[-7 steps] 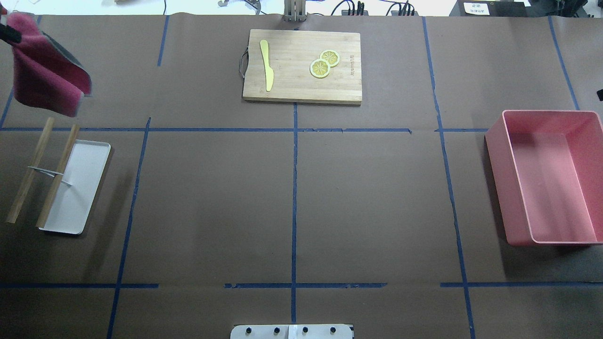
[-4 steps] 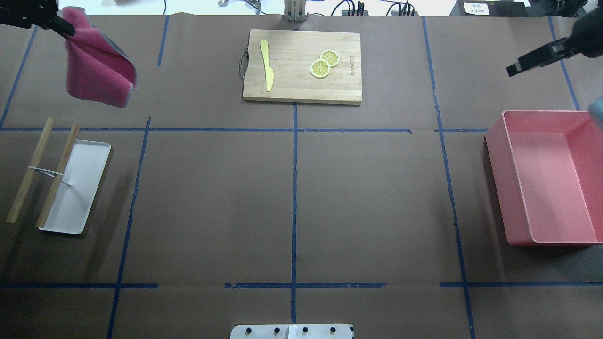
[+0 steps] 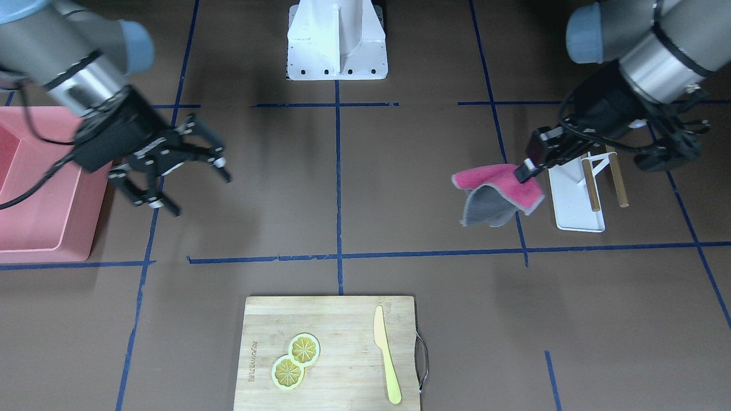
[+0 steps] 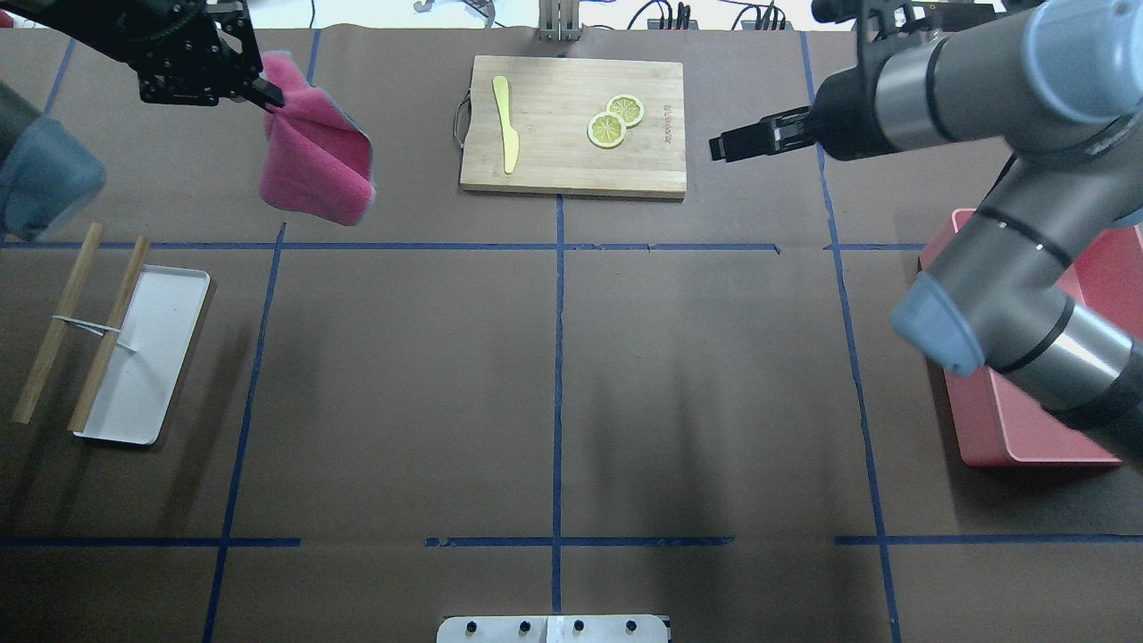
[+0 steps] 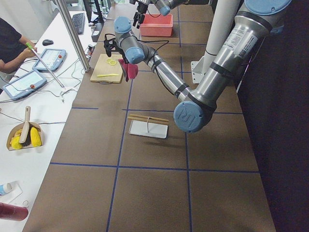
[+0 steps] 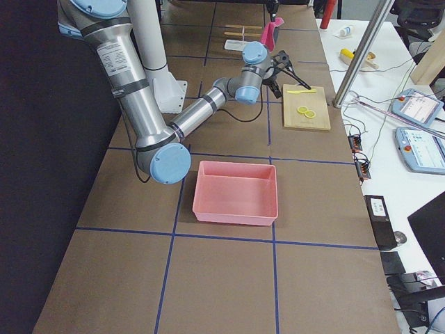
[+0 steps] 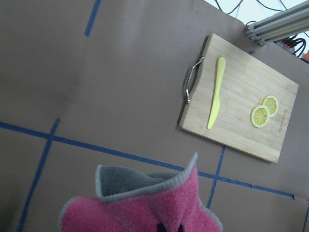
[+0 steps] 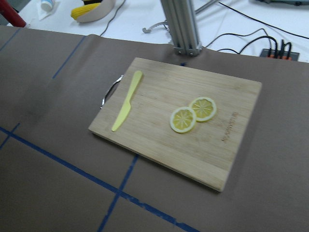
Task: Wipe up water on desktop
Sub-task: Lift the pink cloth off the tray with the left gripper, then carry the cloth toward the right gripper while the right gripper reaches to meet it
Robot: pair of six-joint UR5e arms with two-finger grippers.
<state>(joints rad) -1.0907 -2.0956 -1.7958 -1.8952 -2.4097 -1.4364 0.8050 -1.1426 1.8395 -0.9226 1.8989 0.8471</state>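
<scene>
The desktop (image 4: 402, 384) is a dark-brown surface with blue tape lines; I see no water on it. My left gripper (image 4: 265, 93) is shut on a corner of a pink cloth with a grey back (image 4: 317, 165), which hangs folded above the far left of the desktop, left of the cutting board. It also shows in the front view (image 3: 497, 185) and at the bottom of the left wrist view (image 7: 145, 212). My right gripper (image 3: 201, 194) is open and empty, in the air right of the board (image 4: 725, 147).
A bamboo cutting board (image 4: 554, 156) at the far middle carries a yellow knife (image 4: 506, 123) and two lemon slices (image 4: 614, 121). A pink bin (image 4: 1027, 455) stands at the right under my right arm. A white tray with two wooden rods (image 4: 147, 357) lies at the left.
My left gripper has carried the pink cloth rightward from the far left edge toward the cutting board. My right arm has come in from the right and reached left, near the board.
</scene>
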